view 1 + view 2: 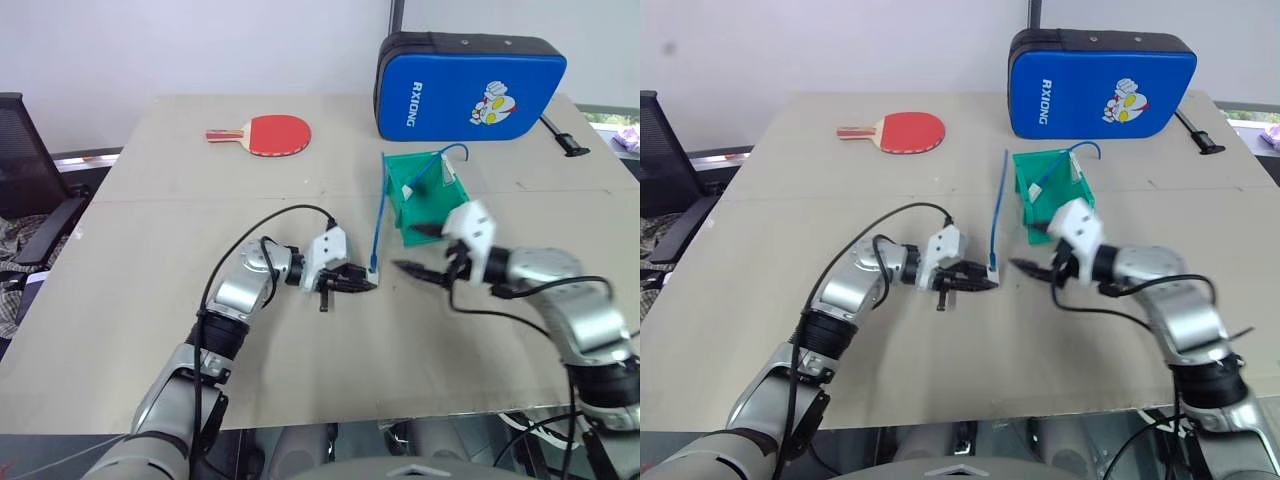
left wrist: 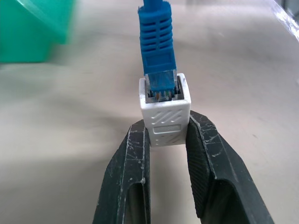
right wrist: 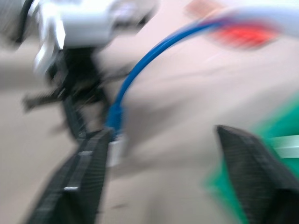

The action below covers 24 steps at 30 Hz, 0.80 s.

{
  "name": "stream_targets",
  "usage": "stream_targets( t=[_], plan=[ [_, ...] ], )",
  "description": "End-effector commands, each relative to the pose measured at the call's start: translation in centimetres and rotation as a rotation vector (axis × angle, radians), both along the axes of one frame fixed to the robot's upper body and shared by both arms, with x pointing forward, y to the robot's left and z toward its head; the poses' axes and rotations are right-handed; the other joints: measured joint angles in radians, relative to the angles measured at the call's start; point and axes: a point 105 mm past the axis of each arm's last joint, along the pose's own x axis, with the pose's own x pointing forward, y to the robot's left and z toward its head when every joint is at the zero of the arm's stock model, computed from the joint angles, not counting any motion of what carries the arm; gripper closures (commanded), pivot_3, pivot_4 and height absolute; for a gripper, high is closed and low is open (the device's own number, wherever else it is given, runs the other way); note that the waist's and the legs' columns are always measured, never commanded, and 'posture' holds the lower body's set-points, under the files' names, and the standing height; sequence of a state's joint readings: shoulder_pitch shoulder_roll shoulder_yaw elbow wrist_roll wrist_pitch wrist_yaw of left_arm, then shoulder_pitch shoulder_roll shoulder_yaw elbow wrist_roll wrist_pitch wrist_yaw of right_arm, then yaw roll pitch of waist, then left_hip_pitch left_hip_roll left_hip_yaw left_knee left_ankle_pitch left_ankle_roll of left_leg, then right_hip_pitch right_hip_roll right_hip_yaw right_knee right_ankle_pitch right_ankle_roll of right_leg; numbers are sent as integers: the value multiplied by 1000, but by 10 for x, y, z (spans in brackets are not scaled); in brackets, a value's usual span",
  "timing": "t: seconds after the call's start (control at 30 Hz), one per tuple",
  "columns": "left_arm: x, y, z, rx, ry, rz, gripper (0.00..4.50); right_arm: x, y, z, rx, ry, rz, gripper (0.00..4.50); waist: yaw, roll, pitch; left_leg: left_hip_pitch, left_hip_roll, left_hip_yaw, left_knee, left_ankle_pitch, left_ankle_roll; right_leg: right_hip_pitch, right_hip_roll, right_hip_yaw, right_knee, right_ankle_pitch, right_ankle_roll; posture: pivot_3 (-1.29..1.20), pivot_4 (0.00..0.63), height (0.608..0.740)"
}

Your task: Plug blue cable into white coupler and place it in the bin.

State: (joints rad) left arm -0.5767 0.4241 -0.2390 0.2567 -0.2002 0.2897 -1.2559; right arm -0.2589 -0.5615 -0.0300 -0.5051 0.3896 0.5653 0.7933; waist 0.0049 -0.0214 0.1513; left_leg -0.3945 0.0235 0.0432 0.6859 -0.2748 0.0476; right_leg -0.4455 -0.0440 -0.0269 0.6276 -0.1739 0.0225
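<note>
My left gripper is shut on the white coupler, one black finger on each side of it. The blue cable's plug sits in the coupler's socket. From there the blue cable rises and leans toward the green bin, which stands just behind and to the right on the table. My right gripper hangs open a little to the right of the coupler, in front of the bin, with nothing between its fingers. In the right wrist view the cable and coupler lie near one finger.
Inside the bin lies another blue cable with a white piece. A big blue padded case stands behind the bin. A red table tennis paddle lies at the back left. A black chair stands off the table's left edge.
</note>
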Motion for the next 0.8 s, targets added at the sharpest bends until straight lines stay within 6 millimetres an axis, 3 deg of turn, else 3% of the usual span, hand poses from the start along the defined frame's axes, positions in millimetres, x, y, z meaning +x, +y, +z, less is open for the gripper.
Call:
stream_targets(
  t=[0.03, 0.13, 0.23, 0.37, 0.57, 0.8],
  plan=[
    [7, -14, 40, -137, 49, 51, 4032, -26, -15, 14, 4, -65, -107, 499, 11, 0, 0, -1, 0, -1, 0, 0, 0, -1, 0, -1, 0, 0, 0, 0, 150, 731],
    [13, -26, 61, -202, 93, 55, 4032, -37, -27, 6, 9, -53, -245, 499, 13, 0, 1, -3, -1, -5, 0, 0, 0, -1, 0, -3, -1, -3, 5, 0, 150, 731],
    [10, -35, 60, -170, 62, -10, 4032, -39, -25, 3, 91, -12, -328, 499, 6, 0, 0, -3, -3, -4, 0, 0, 0, 0, -1, -1, -1, -4, 6, 0, 150, 731],
    [-6, -44, 46, -85, -41, -147, 4032, -36, 1, 7, 220, 95, -263, 499, -15, 0, 0, 1, -2, 1, 0, 0, 0, 0, 0, 4, 1, -6, 1, 0, 150, 731],
    [-16, -56, 46, -61, -135, -248, 4032, -19, 27, 10, 240, 183, -190, 499, -13, 0, 1, 1, -2, -1, 0, 0, 0, 0, 5, 7, 1, -5, -1, 0, 150, 731],
    [-16, -53, 48, -60, -182, -236, 4032, -12, 30, -1, 166, 252, -166, 3764, -11, 0, 1, -2, -2, 0, 0, -1, 1, -1, 5, 9, -2, -1, 0, 0, 150, 731]
  ],
)
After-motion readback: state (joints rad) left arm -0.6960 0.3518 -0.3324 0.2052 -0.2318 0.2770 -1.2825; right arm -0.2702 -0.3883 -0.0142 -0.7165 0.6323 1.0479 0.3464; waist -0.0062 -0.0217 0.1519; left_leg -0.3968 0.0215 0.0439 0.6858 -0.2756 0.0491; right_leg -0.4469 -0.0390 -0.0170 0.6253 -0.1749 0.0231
